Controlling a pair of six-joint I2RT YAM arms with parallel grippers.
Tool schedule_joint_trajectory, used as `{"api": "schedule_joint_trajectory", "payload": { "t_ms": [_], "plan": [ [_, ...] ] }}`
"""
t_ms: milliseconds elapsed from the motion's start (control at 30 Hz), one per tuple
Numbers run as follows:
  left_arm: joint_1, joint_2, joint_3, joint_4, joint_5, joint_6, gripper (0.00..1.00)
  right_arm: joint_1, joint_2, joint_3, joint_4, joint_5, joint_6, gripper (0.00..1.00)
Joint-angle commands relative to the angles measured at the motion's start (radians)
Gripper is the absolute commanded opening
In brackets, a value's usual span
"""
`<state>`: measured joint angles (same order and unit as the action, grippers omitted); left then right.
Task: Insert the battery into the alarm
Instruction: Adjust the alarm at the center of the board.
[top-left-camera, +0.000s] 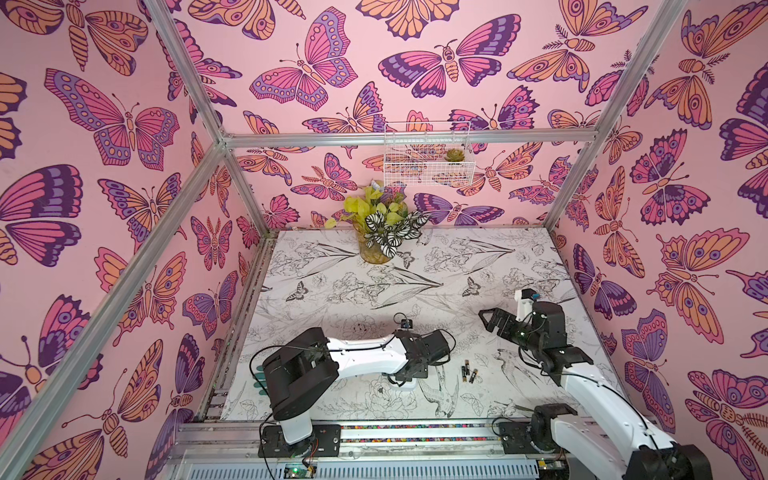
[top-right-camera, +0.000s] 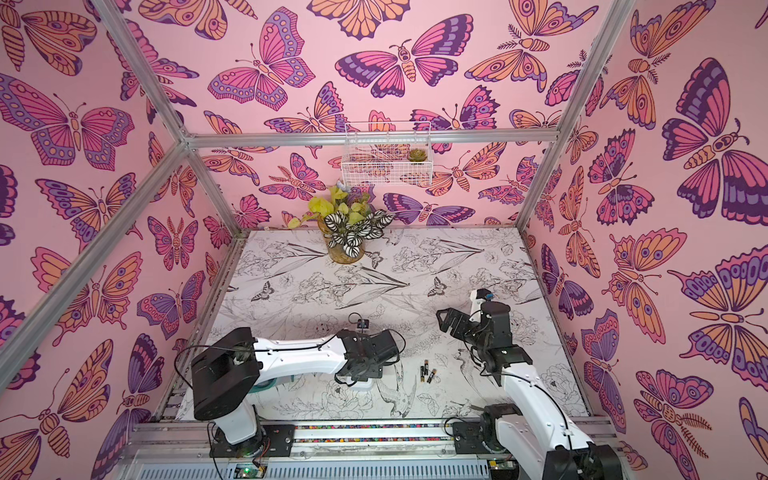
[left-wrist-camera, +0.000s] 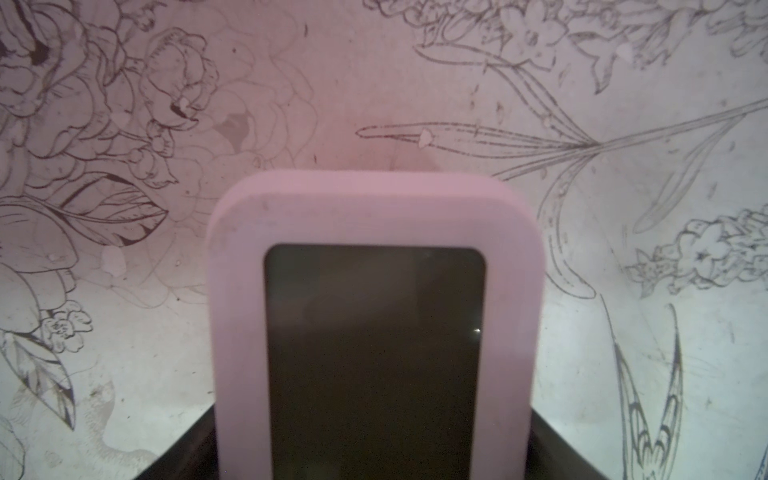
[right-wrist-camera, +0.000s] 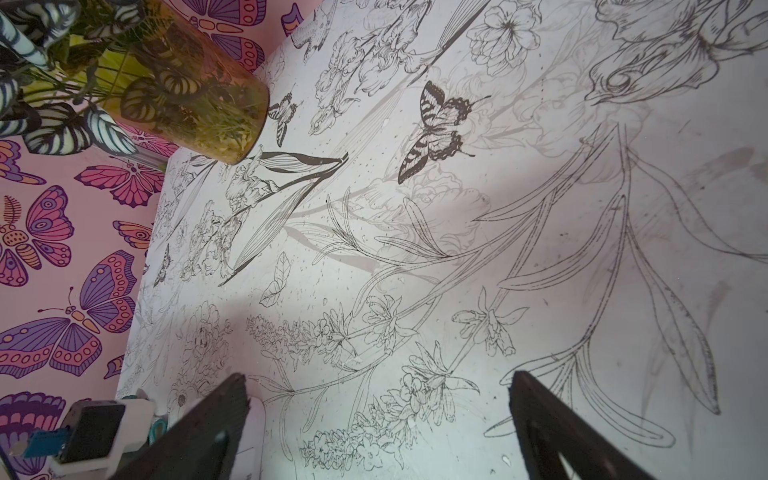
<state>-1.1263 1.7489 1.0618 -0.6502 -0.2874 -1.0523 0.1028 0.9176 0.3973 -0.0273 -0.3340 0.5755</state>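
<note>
The alarm (left-wrist-camera: 374, 208) is white with a dark blank screen and fills the middle of the left wrist view. It sits between the black fingers (left-wrist-camera: 199, 449) of my left gripper (left-wrist-camera: 374, 419), which press against its two long sides. In both top views the left gripper (top-left-camera: 413, 372) (top-right-camera: 365, 374) points down at the table, and only a white edge of the alarm (top-left-camera: 409, 384) (top-right-camera: 363, 384) shows beneath it. Three black-and-gold batteries (top-left-camera: 468, 372) (top-right-camera: 428, 375) lie loose just right of it. My right gripper (top-left-camera: 485, 318) (top-right-camera: 442, 318) (right-wrist-camera: 376, 415) hovers open and empty farther back.
An amber vase of leafy plants (top-left-camera: 376, 249) (right-wrist-camera: 199, 104) stands at the back of the flower-printed table (top-left-camera: 415, 286). A white wire basket (top-left-camera: 428, 166) hangs on the back wall. Metal frame posts and butterfly-patterned walls close in the sides. A teal object (top-left-camera: 260, 380) peeks out under the left arm.
</note>
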Motion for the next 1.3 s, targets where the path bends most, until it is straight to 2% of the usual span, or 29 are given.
{"api": "schedule_joint_trajectory", "payload": {
  "t_ms": [0,133,200,300,367,400,533,667,767,967,1267],
  "plan": [
    [0.008,-0.038,-0.01,0.051,0.008,0.005,0.74,0.014,0.027,-0.015,0.078,-0.013,-0.015,0.99],
    [0.042,-0.136,-0.095,0.25,0.111,-0.002,0.69,0.039,0.076,0.009,0.067,-0.121,0.004,0.99],
    [0.076,-0.186,-0.165,0.396,0.185,-0.032,0.67,0.1,0.062,0.04,-0.004,-0.101,-0.005,0.99],
    [0.145,-0.237,-0.273,0.633,0.308,-0.109,0.62,0.285,-0.002,0.08,-0.097,0.0,-0.025,0.99],
    [0.187,-0.253,-0.307,0.737,0.381,-0.13,0.62,0.408,-0.046,0.1,-0.133,0.057,-0.037,0.99],
    [0.197,-0.261,-0.313,0.757,0.393,-0.136,0.61,0.436,-0.065,0.099,-0.136,0.066,-0.032,0.99],
    [0.234,-0.295,-0.347,0.813,0.38,-0.175,0.6,0.496,-0.165,0.054,-0.094,0.042,0.052,0.98],
    [0.272,-0.322,-0.42,0.938,0.389,-0.224,0.58,0.585,-0.265,0.026,-0.098,0.103,0.092,0.99],
    [0.28,-0.354,-0.457,0.995,0.381,-0.252,0.58,0.626,-0.282,-0.005,-0.058,0.131,0.135,0.99],
    [0.28,-0.4,-0.514,1.114,0.386,-0.317,0.58,0.713,-0.201,-0.021,0.047,0.183,0.16,0.95],
    [0.258,-0.41,-0.528,1.143,0.412,-0.346,0.58,0.816,-0.034,0.022,0.182,0.248,0.152,0.88]
  ]
}}
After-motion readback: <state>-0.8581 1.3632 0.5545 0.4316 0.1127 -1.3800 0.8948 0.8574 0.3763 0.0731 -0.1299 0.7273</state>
